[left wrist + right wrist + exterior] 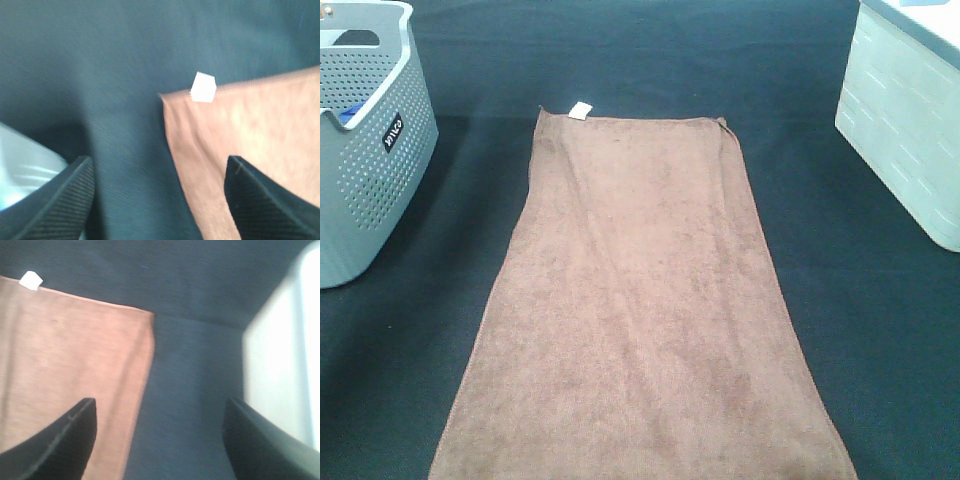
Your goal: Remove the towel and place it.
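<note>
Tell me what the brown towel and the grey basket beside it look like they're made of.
The towel looks like soft plush fabric, probably microfibre: a matte, fuzzy nap with faint brush marks, a stitched hem, and a small white tag at one corner. The basket looks like moulded plastic: smooth, slightly glossy grey walls pierced with regular rows of small holes.

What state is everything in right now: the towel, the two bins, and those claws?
Towel: spread flat on the black cloth, white tag at a far corner.
Grey basket: upright.
White bin: upright.
Left claw: open, empty.
Right claw: open, empty.
</note>
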Available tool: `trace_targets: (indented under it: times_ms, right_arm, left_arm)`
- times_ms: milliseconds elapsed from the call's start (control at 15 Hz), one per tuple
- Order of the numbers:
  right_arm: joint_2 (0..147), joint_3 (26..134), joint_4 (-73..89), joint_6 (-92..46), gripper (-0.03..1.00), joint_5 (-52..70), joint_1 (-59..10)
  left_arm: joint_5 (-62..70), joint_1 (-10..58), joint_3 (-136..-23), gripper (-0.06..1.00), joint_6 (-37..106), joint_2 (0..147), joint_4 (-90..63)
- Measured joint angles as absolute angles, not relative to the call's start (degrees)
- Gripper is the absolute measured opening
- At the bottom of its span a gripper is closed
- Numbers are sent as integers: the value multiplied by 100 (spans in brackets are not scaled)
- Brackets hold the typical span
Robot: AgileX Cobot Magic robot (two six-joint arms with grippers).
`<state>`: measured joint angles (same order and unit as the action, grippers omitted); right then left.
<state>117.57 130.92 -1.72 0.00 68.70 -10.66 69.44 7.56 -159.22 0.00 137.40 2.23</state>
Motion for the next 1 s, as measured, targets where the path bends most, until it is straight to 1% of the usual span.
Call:
trace_targets:
  times_ms: [200, 333, 533, 733, 800, 1000]
  right_arm:
    - [11293, 12897, -516, 160, 69, 6933, -1066]
    - [10777, 12313, -378, 246, 69, 6933, -1066]
    - [9523, 10439, -304, 435, 69, 6921, -1066]
    - [7649, 8096, -286, 871, 69, 6961, -1066]
    - [7070, 7494, -258, 951, 69, 6956, -1066]
    - [5500, 6022, -218, 991, 69, 6921, -1066]
  left_arm:
    - [6944, 86, -14880, 69, 0, 12886, 309]
    - [6944, -52, -13785, 69, 0, 12193, 212]
    - [6939, -52, -11379, 69, 0, 10600, -103]
    - [6870, -52, -8898, 69, -34, 8732, -298]
    - [6727, -52, -8182, 69, -34, 8016, -304]
    - [6417, -52, -6704, 69, -160, 6159, -338]
